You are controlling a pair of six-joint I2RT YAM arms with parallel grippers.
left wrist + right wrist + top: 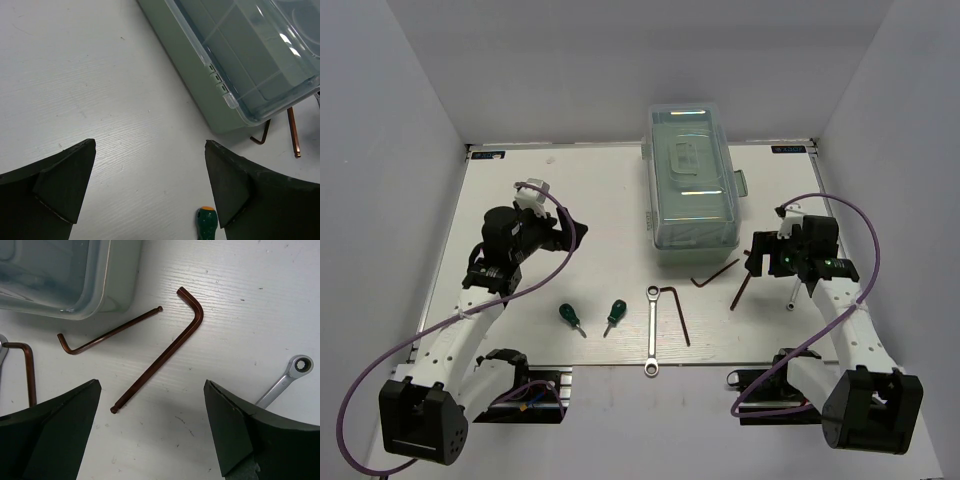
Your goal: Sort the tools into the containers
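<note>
While toolbox [692, 180] sits shut, left tool [150, 165] spread, right tool [152, 395] spread above hex key [155, 364].

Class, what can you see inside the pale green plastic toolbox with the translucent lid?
Through the toolbox's closed lid, only pale tray dividers show; anything beneath them is hidden.

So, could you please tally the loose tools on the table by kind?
Stubby green-handled screwdrivers: 2
Long silver metal wrench: 1
Thin dark L-shaped metal hex keys: 3
Short silver ring-ended tool: 1
Total: 7
</note>
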